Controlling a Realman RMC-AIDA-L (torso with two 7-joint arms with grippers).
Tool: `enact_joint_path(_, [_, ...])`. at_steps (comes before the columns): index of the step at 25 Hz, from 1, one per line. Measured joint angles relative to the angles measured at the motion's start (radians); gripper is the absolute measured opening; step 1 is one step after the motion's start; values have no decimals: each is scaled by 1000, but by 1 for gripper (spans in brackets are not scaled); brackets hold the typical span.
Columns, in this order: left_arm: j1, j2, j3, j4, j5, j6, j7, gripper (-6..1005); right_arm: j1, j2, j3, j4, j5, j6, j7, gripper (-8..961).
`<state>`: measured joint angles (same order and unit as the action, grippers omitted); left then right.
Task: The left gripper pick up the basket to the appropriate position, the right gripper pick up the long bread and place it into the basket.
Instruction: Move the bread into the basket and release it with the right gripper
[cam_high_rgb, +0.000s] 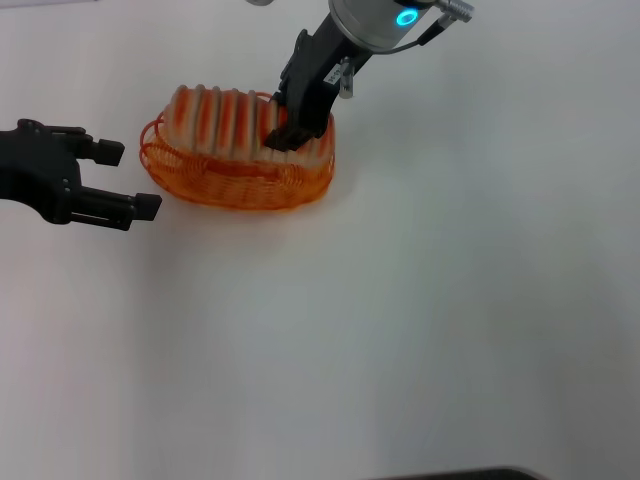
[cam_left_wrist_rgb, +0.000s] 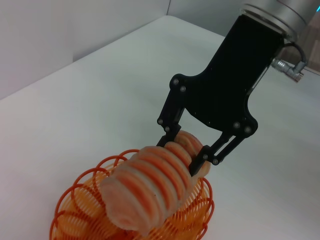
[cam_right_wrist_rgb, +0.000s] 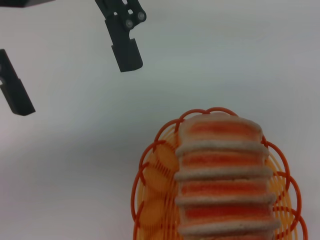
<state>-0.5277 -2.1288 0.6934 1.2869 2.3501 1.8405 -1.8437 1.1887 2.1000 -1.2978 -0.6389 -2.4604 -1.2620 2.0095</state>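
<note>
The orange wire basket (cam_high_rgb: 240, 190) stands on the white table at the back, left of centre. The long bread (cam_high_rgb: 225, 120), tan with orange-red stripes, is held lengthwise just above it. My right gripper (cam_high_rgb: 290, 135) reaches down from the back and is shut on the bread's right end. In the left wrist view its fingers (cam_left_wrist_rgb: 202, 162) clasp the far end of the bread (cam_left_wrist_rgb: 150, 185) over the basket (cam_left_wrist_rgb: 75, 200). My left gripper (cam_high_rgb: 130, 180) is open and empty, just left of the basket, not touching it. It also shows in the right wrist view (cam_right_wrist_rgb: 72, 75).
The white table (cam_high_rgb: 400, 330) spreads wide to the front and right of the basket. A dark edge (cam_high_rgb: 460, 473) shows at the bottom of the head view. A grey wall (cam_left_wrist_rgb: 60, 25) stands beyond the table.
</note>
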Motion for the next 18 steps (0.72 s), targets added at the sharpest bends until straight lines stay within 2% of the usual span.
enact_joint_path(10, [0, -3, 0, 0, 3, -1, 0, 888, 0, 0, 0, 4, 0, 4, -2, 447])
enact_joint_path(15, [0, -3, 0, 0, 4, -1, 1, 887, 0, 0, 0, 4, 8, 21, -1, 555])
enact_joint_path(18, [0, -3, 0, 0, 4, -2, 1, 887, 0, 0, 0, 4, 13, 28, -1, 664])
